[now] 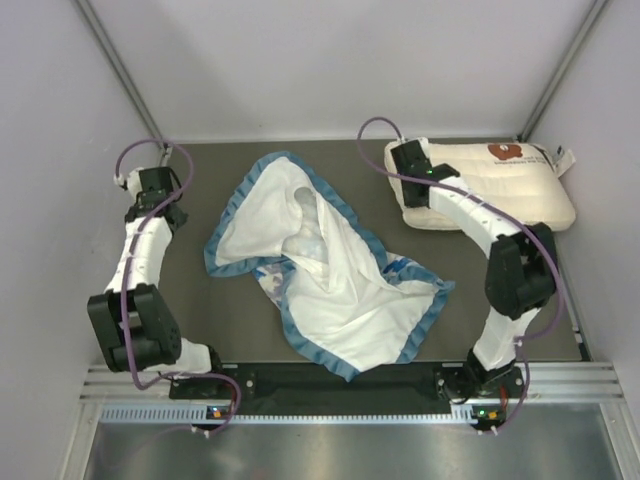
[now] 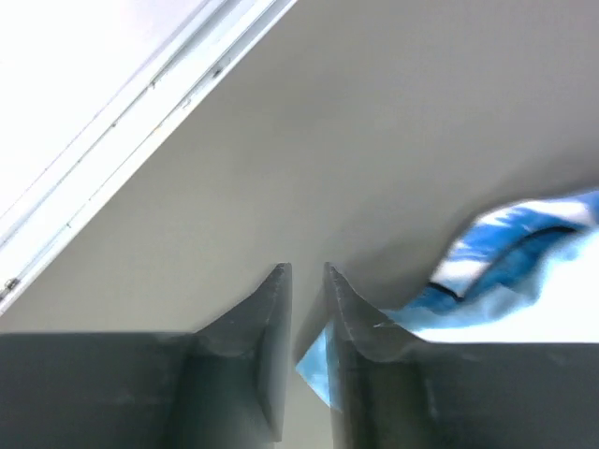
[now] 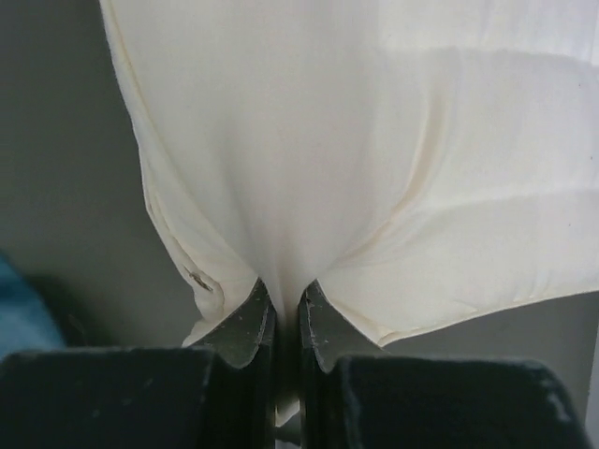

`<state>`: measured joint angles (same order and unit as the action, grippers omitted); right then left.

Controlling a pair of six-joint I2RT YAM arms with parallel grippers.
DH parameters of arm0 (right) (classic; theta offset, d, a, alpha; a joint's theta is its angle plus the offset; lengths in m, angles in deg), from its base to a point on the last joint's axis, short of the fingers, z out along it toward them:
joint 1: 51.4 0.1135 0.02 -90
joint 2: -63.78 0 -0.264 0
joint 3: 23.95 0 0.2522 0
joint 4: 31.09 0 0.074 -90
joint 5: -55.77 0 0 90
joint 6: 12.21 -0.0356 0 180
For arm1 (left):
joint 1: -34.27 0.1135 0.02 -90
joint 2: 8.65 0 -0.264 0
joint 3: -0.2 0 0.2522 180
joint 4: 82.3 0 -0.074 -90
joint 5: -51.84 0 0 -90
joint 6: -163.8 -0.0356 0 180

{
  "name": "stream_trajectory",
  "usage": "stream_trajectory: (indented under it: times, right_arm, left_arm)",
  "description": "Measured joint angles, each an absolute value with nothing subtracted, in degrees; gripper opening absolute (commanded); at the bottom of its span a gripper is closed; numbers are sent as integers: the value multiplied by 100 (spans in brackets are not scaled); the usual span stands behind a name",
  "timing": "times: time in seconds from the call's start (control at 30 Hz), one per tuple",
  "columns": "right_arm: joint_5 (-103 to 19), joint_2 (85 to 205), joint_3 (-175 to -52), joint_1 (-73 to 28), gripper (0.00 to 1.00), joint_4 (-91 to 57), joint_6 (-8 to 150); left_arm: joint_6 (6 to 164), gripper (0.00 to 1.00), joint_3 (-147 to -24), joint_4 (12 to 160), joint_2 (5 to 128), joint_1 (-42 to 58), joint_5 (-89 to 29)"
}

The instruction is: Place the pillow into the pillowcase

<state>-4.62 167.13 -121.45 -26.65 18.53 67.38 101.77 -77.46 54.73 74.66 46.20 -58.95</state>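
Fabric lies in the middle of the dark grey table (image 1: 200, 330): the pillowcase (image 1: 330, 280), crumpled and folded on itself. It shows mostly its plain white inside, with a blue ruffled edge around the outline and a little blue-and-white pattern peeking out near the centre. The pillow (image 1: 500, 190) lies at about 2 o'clock, plump, cream-white and rectangular, with a brown bear logo (image 1: 508, 152) and printed text at its 3 o'clock end. It is only a little apart from the pillowcase.

The right arm rises from its base at 5 o'clock, bends at a black elbow near 3 o'clock, and slants toward 1 o'clock, ending at the end of the pillow away from the logo. The right gripper (image 3: 285, 295) is pinched almost closed on a fold of the pillow's soft cream cover, which puckers into creases at the tips.

The left arm is folded at 8 o'clock, with its forearm running up to 10 o'clock. The left gripper (image 2: 307, 273) is over bare table with its jaws a narrow slit apart and nothing between them. The pillowcase is off toward its 3 o'clock side.
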Motion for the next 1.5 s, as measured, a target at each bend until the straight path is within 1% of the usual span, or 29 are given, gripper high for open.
stream_trajectory:
  times: [0.07, 0.1, 0.17, 0.2, 0.27, 0.37, 0.5, 0.57, 0.67, 0.8, 0.97, 1.07, 1.23, 1.5]
  right_arm:
    - [-871, 16366, -12279, -2685, 0, 1999, 6766]
    - [-1081, 16156, -12386, -2680, 0, 2091, 6775]
    - [-1575, 15761, -12598, -2643, 0, 2218, 6751]
    - [-1839, 15553, -12718, -2608, 0, 2259, 6723]
    - [-2366, 15234, -12993, -2510, 0, 2331, 6648]
    - [-3100, 14943, -13387, -2293, 0, 2366, 6511]
    - [-3782, 14856, -13640, -1666, 0, 2454, 6471]
    - [-4053, 14773, -13343, -1271, 0, 2390, 6471]
    - [-4514, 14445, -12318, -790, 0, 2237, 6463]
    - [-4814, 13909, -11000, -416, 0, 2220, 6428]
    - [-4829, 13177, -10030, -269, 0, 2113, 6283]
    - [-4798, 12840, -9737, -108, 0, 1966, 6205]
    - [-4790, 12443, -9302, 334, 0, 1754, 6056]
    - [-4783, 11936, -9055, 397, 0, 1741, 5949]
  left_arm:
    - [10146, 51, -7860, 5346, 7221, 4624, -5751]
    - [10115, 64, -7899, 5313, 7092, 4624, -5541]
    - [10054, 90, -7888, 5302, 6793, 4630, -4761]
    - [10072, 99, -7827, 5368, 6629, 4626, -4306]
    - [10231, 99, -7602, 5517, 6242, 4580, -3384]
    - [10402, 99, -7339, 5543, 5739, 4399, -2464]
    - [10679, 99, -7226, 5593, 5256, 4268, -1629]
    - [10828, 99, -7204, 5661, 5105, 4272, -1340]
    - [11051, 99, -7143, 5849, 5064, 4272, -962]
    - [11294, 99, -7029, 5908, 5202, 4272, -689]
    - [11261, 99, -6994, 5886, 5540, 4158, -610]
    - [11130, 99, -6994, 5781, 5894, 3855, -615]
    - [10915, 99, -6988, 5637, 6673, 3055, -582]
    - [11020, 99, -6848, 5986, 7435, 2255, -219]
